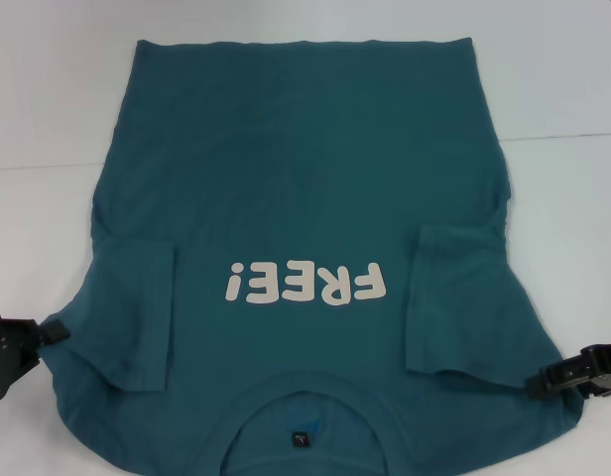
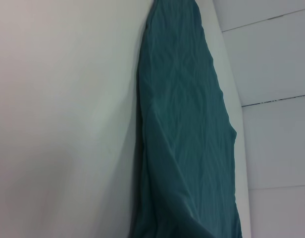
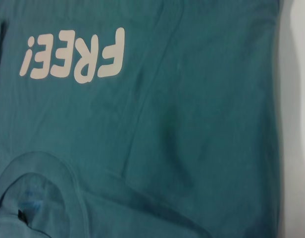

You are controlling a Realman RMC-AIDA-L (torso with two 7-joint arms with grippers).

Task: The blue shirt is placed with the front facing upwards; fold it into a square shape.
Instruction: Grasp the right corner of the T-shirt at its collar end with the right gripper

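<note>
The blue shirt (image 1: 305,178) lies front up on the white table, collar (image 1: 301,392) toward me and hem at the far side. Its white "FREE!" print (image 1: 305,283) reads upside down. Both short sleeves are folded inward onto the body, one on the left (image 1: 137,307) and one on the right (image 1: 454,297). My left gripper (image 1: 50,333) sits at the shirt's left shoulder edge. My right gripper (image 1: 536,382) is at the right shoulder edge. The right wrist view shows the print (image 3: 76,57) and collar (image 3: 43,168). The left wrist view shows only a strip of the shirt (image 2: 187,139).
The white table (image 1: 48,119) surrounds the shirt, with a thin seam line (image 1: 563,136) running across it at the back. A small dark label (image 1: 302,437) sits inside the collar. Bare table surface (image 2: 63,119) lies beside the shirt's left edge.
</note>
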